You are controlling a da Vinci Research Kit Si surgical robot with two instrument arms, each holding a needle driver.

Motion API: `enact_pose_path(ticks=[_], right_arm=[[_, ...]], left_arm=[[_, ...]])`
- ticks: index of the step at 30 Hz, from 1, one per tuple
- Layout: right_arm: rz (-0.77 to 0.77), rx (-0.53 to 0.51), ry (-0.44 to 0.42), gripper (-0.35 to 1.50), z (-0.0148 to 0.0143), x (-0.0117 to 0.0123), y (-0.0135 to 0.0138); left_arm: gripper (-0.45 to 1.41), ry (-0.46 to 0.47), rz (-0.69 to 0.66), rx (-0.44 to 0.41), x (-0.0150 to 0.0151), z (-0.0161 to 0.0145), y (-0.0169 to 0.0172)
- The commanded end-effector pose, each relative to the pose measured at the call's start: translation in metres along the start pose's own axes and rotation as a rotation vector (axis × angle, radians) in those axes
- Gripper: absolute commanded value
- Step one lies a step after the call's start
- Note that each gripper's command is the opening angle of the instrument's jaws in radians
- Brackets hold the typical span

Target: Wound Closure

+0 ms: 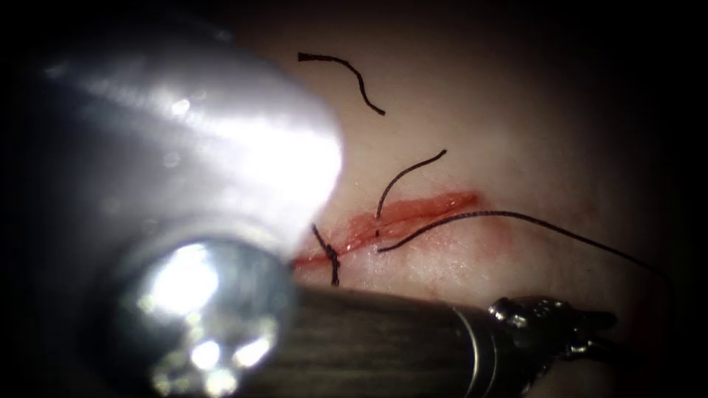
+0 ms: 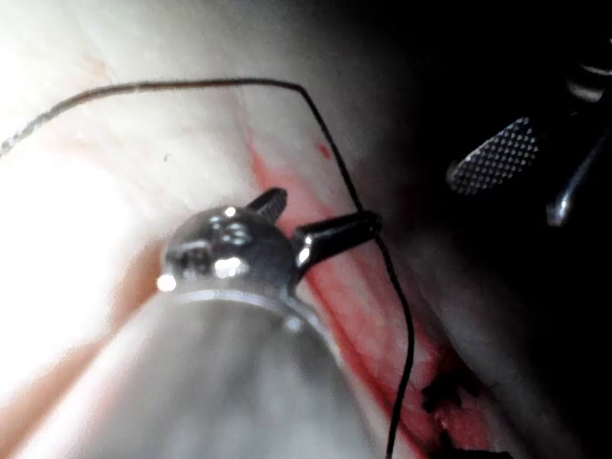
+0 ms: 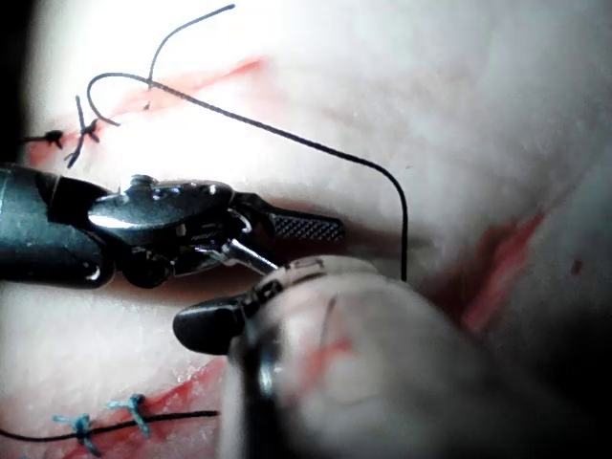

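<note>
Left tool (image 2: pixel 327 210): jaws spread apart and clamping nothing. In the left wrist view the thread (image 1: pixel 516 216) crosses the tip of one jaw; whether it touches that jaw or merely passes by it is uncertain. In the endoscope view this tool's dark shaft lies across the tissue (image 1: pixel 516 110) just below the cut (image 1: pixel 413 214), tip pointing right.

Right tool (image 2: pixel 505 196): jaws apart, the textured inner face of one exposed, nothing between them. It stands near the left tool's tip, not touching it.

Thread: the long strand leaves the cut about midway along and runs right over the tissue, well past the cut's right end. A short end (image 1: pixel 405 175) rises from the cut. A knot (image 1: pixel 332 258) sits at the cut's left end. A loose cut piece (image 1: pixel 346 70) lies well above the cut.

Red fluid (image 1: pixel 450 200) lines the cut.

Needle: its position cannot be told.
</note>
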Motion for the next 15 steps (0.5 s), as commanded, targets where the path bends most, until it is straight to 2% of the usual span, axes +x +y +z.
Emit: enact_pose_path(ticks=[1, 8, 15], right_arm=[[0.000, 0.003, -0.001, 1.16, 0.0008, 0.0001, -0.0001], [-0.001, 0.004, -0.004, 1.20, 0.0005, 0.0000, -0.0002], [-0.001, 0.005, -0.005, 1.16, 0.0005, 0.0000, -0.0002]], left_arm=[[0.59, 0.012, 0.005, 0.001, -0.0003, 0.0010, -0.0009], [0.64, 0.065, 0.005, 0.006, -0.0005, 0.0038, -0.0037], [0.62, 0.110, -0.051, -0.040, 0.0002, 0.0051, -0.0045]])
